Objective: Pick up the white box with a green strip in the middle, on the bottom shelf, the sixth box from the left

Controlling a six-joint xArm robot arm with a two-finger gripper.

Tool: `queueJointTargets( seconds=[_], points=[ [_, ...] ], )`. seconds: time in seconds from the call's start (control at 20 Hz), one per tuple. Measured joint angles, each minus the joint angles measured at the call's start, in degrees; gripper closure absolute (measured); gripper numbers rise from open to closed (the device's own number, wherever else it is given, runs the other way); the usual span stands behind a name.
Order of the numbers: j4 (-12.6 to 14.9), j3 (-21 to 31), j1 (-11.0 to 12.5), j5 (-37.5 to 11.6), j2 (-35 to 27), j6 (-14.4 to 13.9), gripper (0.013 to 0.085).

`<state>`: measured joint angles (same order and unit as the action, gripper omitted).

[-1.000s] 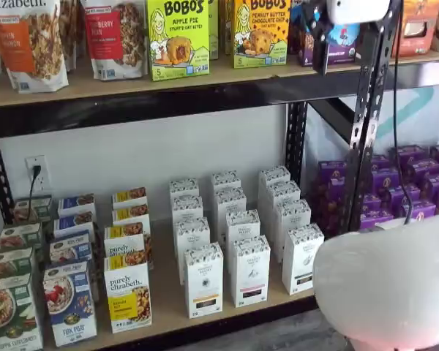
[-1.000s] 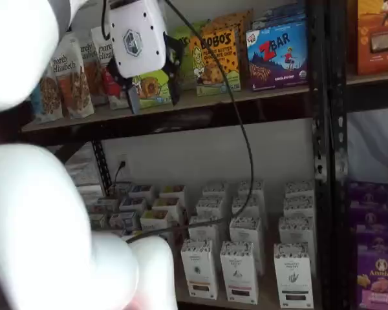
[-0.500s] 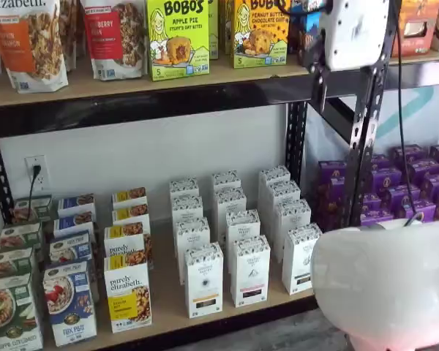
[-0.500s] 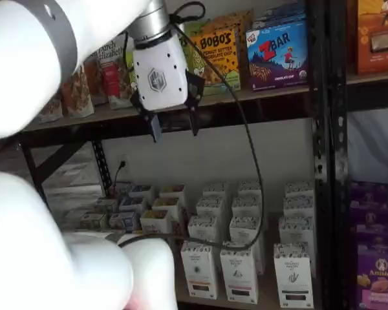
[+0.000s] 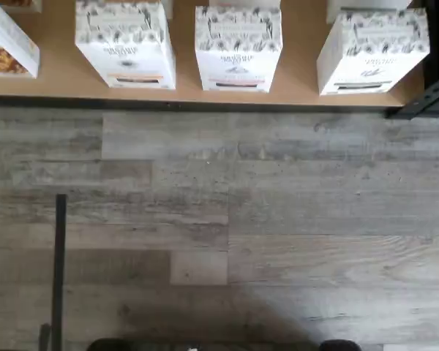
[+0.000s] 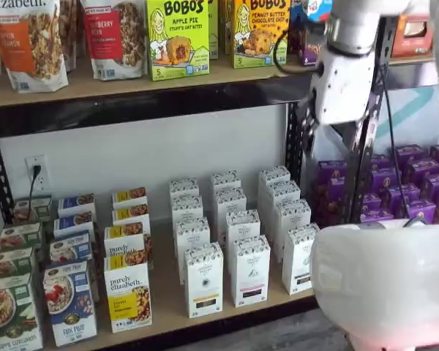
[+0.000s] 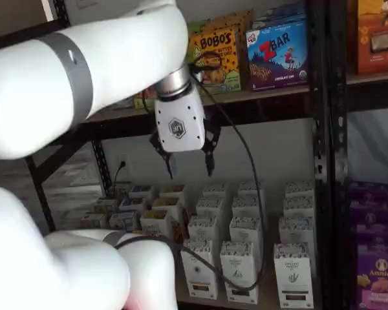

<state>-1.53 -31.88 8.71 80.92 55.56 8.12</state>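
On the light-tan wooden bottom shelf [image 6: 164, 307], 3 rows of tall white cartons [image 6: 238, 234] stand right of the granola boxes [image 6: 128, 292], with purple boxes [image 6: 410, 183] beyond the black upright [image 6: 366, 146].

The arm [image 7: 84, 77] is glossy white with a grey band. Its gripper [image 7: 189, 166] has a white body bearing a hexagonal logo, two black fingers [image 7: 170, 165] and a black cable [image 7: 249, 161].
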Motion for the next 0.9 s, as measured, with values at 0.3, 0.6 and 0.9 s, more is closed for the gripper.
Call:
queueJointTargets(
  seconds=[0.3, 0.6, 0.9],
  points=[
    [-1.0, 9.6, 1.4, -14.0, -3.8, 2.0, 0.0130],
    [1.3, 14.8, 1.6, -26.6, -11.8, 1.4, 0.0130],
    [3.9, 17.1, 1.6, -43.9, -26.7, -0.4, 0.0130]
  ],
)
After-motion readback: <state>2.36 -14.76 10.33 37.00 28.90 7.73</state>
